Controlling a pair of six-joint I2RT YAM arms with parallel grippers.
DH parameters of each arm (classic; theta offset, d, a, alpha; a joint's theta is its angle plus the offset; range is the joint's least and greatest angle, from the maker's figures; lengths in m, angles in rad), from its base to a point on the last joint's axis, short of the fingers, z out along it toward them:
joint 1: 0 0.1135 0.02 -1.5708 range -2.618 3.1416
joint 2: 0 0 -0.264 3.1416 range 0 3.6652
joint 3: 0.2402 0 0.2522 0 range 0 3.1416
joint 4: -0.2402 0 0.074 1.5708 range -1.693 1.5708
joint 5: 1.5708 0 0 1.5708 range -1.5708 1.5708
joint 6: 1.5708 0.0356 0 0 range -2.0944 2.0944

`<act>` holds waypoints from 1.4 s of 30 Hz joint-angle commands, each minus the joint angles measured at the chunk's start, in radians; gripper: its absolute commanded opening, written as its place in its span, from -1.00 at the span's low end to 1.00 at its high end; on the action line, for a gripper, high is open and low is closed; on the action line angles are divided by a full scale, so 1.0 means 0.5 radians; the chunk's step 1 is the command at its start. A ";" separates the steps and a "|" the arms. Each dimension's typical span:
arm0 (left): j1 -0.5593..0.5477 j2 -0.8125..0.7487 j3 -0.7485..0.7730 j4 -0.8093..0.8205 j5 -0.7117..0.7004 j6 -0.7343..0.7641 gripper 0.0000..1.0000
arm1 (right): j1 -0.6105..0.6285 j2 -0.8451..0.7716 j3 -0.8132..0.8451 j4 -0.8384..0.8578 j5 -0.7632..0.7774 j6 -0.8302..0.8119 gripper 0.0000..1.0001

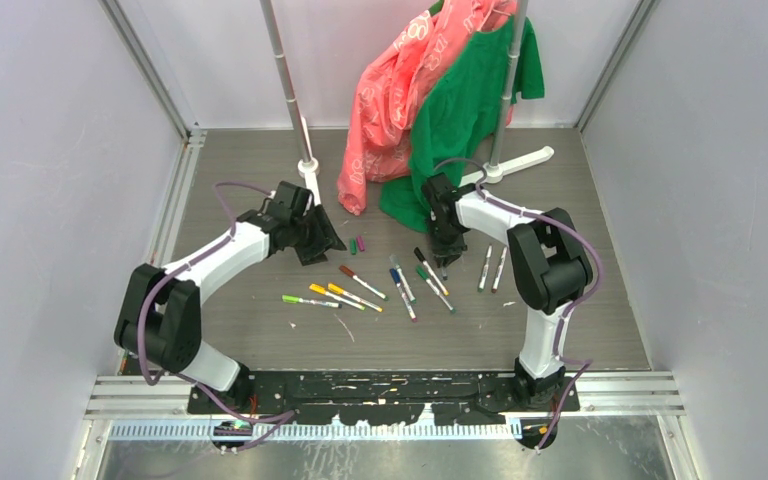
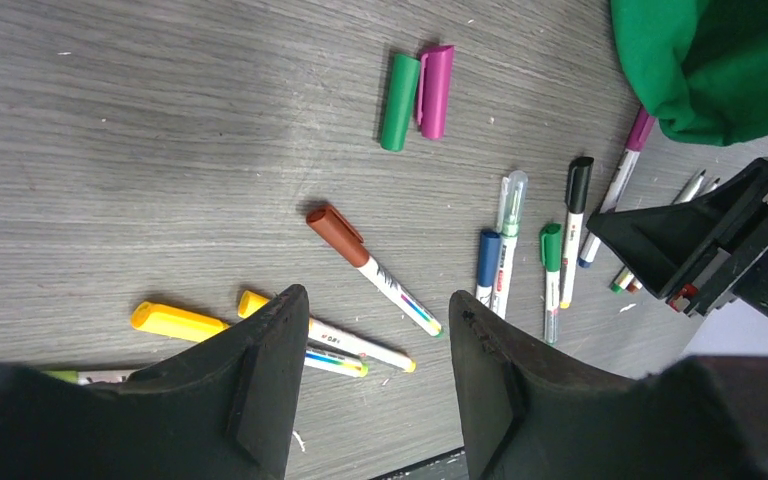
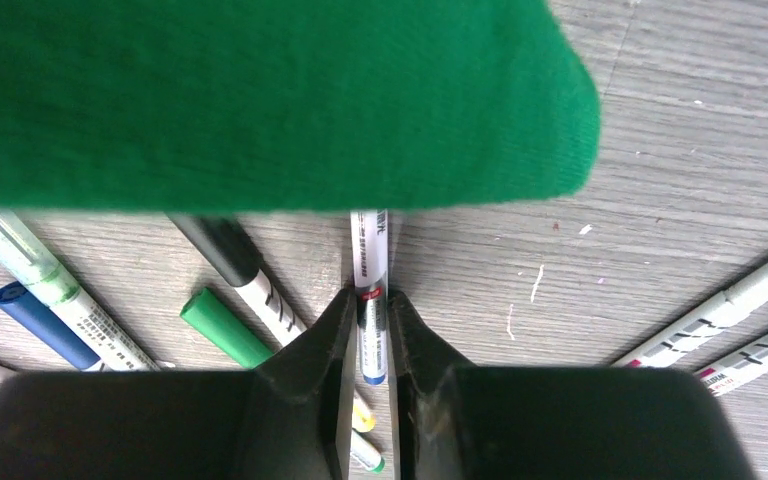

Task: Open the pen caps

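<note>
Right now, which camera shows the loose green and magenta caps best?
Left wrist view: the green cap and magenta cap lie side by side, large and unobstructed. Top view shows tiny specks; right wrist shows neither.

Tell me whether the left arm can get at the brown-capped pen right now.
Probably yes. The left tool is open facing the brown-capped white marker pen, which lies uncovered with gaps around it; the right tool, shut on a magenta-capped pen, sits off to the side.
</note>
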 commanded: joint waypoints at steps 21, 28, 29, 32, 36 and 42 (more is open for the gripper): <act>0.012 -0.386 -0.056 0.020 0.117 -0.078 0.10 | 0.127 -0.539 -0.160 -0.337 0.179 0.101 -0.97; 0.005 -0.385 -0.239 0.434 0.411 -0.253 0.11 | 0.222 -0.788 -0.168 -0.430 0.018 0.202 -0.97; -0.001 -0.376 -0.264 0.499 0.447 -0.283 0.11 | 0.242 -0.816 -0.173 -0.422 -0.034 0.221 -0.97; -0.026 -0.356 -0.294 0.624 0.514 -0.332 0.15 | 0.353 -0.868 -0.178 -0.388 -0.195 0.287 -0.97; -0.065 -0.329 -0.284 0.719 0.558 -0.372 0.17 | 0.534 -0.865 -0.159 -0.310 -0.306 0.386 -0.97; -0.106 -0.311 -0.271 0.753 0.573 -0.391 0.18 | 0.732 -0.742 -0.051 -0.211 -0.338 0.495 -0.97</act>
